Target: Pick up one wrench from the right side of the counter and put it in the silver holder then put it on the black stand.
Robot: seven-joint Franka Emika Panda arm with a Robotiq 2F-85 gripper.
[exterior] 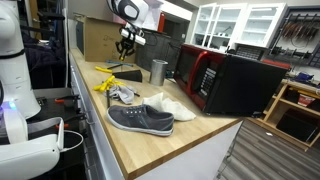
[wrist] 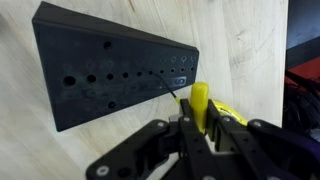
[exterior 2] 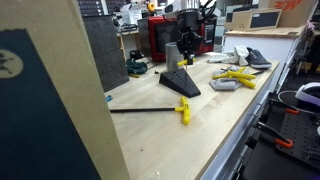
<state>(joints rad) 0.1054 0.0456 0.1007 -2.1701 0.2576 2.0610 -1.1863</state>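
My gripper (wrist: 201,120) is shut on a wrench (wrist: 200,97) with a yellow handle. Its thin dark shaft points at the right end of the black stand (wrist: 100,65), by the row of holes. I cannot tell whether the tip is in a hole. In both exterior views the gripper (exterior: 127,42) (exterior 2: 188,42) hangs above the black stand (exterior: 122,74) (exterior 2: 181,84) on the wooden counter (exterior: 150,145) (exterior 2: 210,135). The silver holder (exterior: 158,71) (exterior 2: 172,55) stands upright just beside the stand. Another yellow-handled wrench (exterior 2: 184,110) with a long dark shaft lies on the counter.
More yellow tools (exterior: 105,85) (exterior 2: 236,77) lie near the stand. A grey shoe (exterior: 140,119) and a white cloth (exterior: 172,107) lie on the counter. A red-and-black microwave (exterior: 225,80) stands behind the holder. A cardboard box (exterior: 98,38) sits at the far end.
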